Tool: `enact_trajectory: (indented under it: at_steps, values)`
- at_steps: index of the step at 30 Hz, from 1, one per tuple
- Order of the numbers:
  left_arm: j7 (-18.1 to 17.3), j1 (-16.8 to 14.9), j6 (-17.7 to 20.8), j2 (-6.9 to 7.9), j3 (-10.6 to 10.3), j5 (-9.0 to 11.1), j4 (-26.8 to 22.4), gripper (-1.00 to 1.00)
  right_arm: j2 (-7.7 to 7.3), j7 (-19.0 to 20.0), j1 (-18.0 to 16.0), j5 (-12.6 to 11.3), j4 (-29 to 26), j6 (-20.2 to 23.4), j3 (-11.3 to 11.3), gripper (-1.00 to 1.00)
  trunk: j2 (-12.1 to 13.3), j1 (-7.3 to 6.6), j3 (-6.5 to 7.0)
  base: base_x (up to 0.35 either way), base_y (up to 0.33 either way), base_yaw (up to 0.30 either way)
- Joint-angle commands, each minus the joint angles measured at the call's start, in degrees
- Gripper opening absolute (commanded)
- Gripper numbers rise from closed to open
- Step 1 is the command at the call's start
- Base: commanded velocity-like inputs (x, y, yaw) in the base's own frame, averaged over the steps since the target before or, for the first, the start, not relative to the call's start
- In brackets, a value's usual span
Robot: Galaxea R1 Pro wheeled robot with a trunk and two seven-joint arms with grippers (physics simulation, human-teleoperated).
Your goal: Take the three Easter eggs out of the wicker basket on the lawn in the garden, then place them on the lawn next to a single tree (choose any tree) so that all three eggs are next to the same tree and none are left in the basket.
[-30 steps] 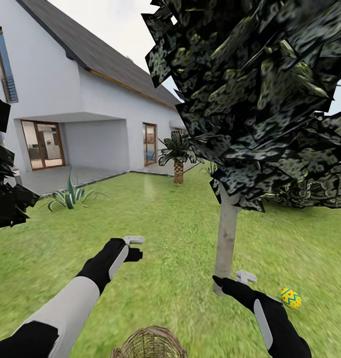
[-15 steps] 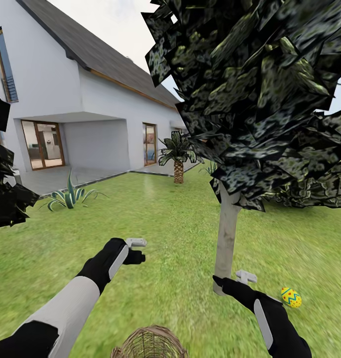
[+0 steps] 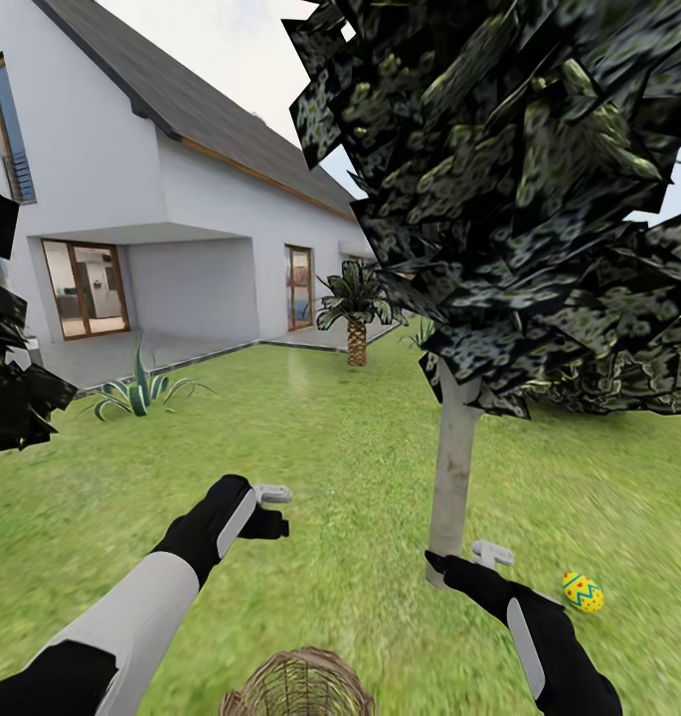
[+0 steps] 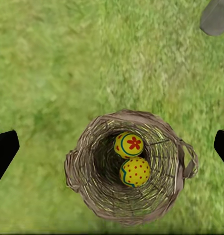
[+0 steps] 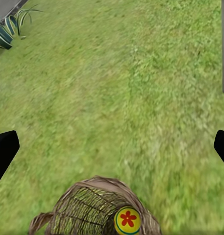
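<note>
Green lawn (image 3: 330, 447) stretches ahead of us toward a white house (image 3: 161, 199) with a grey patio, a small palm (image 3: 356, 308) and a spiky plant (image 3: 139, 390) along its edge. Close on our right stands the tree (image 3: 451, 467), pale trunk under dark speckled leaves.

One zigzag egg (image 3: 582, 592) already lies on the grass near the trunk, just beyond our right arm. The wicker basket (image 3: 298, 684) sits on the lawn at our feet, between the two arms. In the left wrist view we look straight down into the wicker basket (image 4: 126, 166) and see two eggs side by side at the bottom: the flower egg (image 4: 129, 145) and the dotted egg (image 4: 135, 172), touching.

Our left gripper (image 3: 270, 505) hovers above and a little ahead of the basket, forearm reaching forward. Its black fingertips (image 4: 5, 149) sit at opposite edges of the wrist view, so we judge it spread wide and empty. The eggs lie directly below it, so this arm looks better placed for a straight descent.

Our right gripper (image 3: 489, 554) is held low beside the trunk base, also spread wide and empty; its camera catches the basket rim (image 5: 92, 208) and flower egg (image 5: 127, 219) from the side.
</note>
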Motion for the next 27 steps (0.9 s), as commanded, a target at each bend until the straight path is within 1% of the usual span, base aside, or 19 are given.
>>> enact_trajectory:
  at_steps: [1, 12, 16, 20, 27]
  values:
    - [0.6, 0.0, 0.5, 0.03, -0.2, 0.6, -0.1, 1.00, 0.07, 0.2, -0.1, -0.4, -0.1, 0.5, -0.2, 1.00, -0.5, 0.23, -0.27, 0.000, 0.000, 0.000]
    - [0.4, 0.0, 1.2, -0.20, -0.2, 0.6, -0.1, 1.00, 0.07, 0.1, 0.0, -0.4, -0.1, 0.5, -0.2, 1.00, -4.9, 2.65, -2.25, 0.000, 0.000, 0.000]
    - [0.3, -0.1, 1.3, -0.28, -0.2, 0.6, 1.1, 1.00, 0.03, 0.0, 0.0, -0.4, -0.1, 0.5, -0.3, 1.00, -6.5, 3.53, -2.96, 0.000, 0.000, 0.000]
    - [-0.7, -0.1, 1.5, -0.25, -0.2, 0.6, 1.8, 1.00, 0.06, 0.0, 0.0, -0.4, -0.1, 0.5, -0.3, 1.00, -8.1, 4.41, -3.68, 0.000, 0.000, 0.000]
    - [-1.3, -0.1, 4.1, -0.18, -0.3, 0.6, 1.9, 1.00, 0.06, 0.0, -0.1, -0.4, -0.1, 0.5, -0.3, 1.00, -10.9, 5.94, -4.94, 0.000, 0.000, 0.000]
